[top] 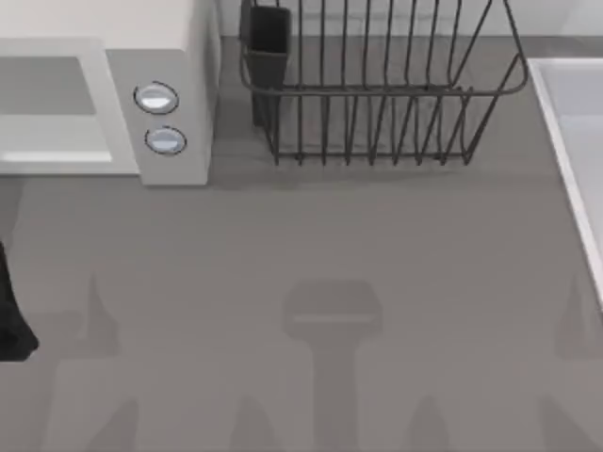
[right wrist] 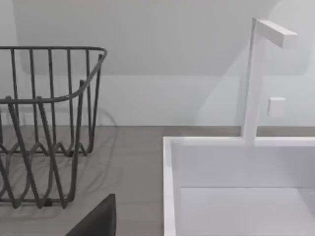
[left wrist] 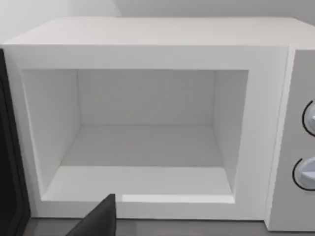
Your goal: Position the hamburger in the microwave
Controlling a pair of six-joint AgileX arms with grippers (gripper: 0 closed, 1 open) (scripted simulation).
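The microwave [top: 170, 66] stands at the table's [top: 311, 235] far left, its door open and its two buttons [top: 156, 99] on the side panel facing the table's middle. My left wrist view looks straight into the cavity [left wrist: 142, 147]: white walls and floor, nothing lying on the part I can see. I cannot locate the hamburger in any view, so I cannot state where it lies relative to either gripper.

My left arm [top: 11, 315] shows as a dark shape at the table's left edge, near the front, in front of the microwave and apart from it. A dark finger [left wrist: 98, 219] of the left gripper shows before the cavity's lower lip, possibly not touching it; I cannot tell how far that gripper is open or whether it holds anything.

The rack [top: 377, 85] stands at the far centre, just right of the microwave. The sink [top: 575, 122] occupies the right edge.

My right wrist view faces the rack and the sink with its tap [right wrist: 256, 73]. One dark finger [right wrist: 101, 219] shows there; its opening cannot be judged.
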